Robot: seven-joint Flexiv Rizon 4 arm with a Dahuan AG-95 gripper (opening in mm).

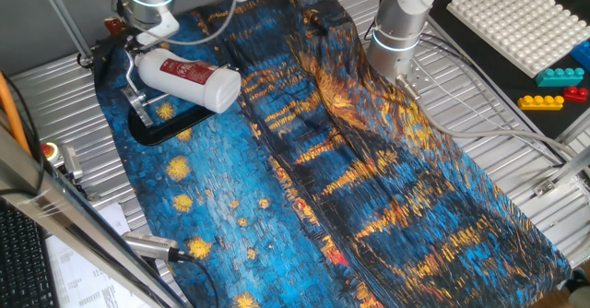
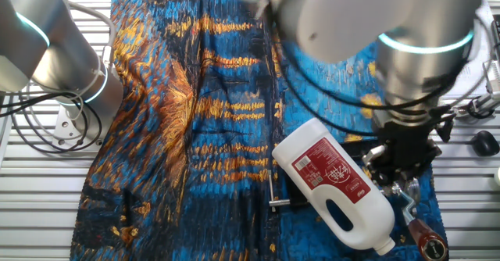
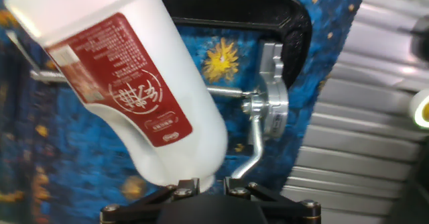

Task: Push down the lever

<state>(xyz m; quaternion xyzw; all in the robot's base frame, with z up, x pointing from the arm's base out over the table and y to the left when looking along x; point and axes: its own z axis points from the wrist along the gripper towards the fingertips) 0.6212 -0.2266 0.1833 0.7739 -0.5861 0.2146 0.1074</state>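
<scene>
Illumination is bright, even and overhead in all views. Glare washes out the white bottle [image 3: 134, 83] in the hand view, where its near end is out of focus. The robot arm [image 2: 367, 19] is blurred in the other fixed view. Shadows on the patterned cloth [image 1: 369, 188] are soft.

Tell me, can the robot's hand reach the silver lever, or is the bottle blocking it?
Probably yes. The gripper hangs right by the lever, which lies bare beside the white bottle.
</scene>
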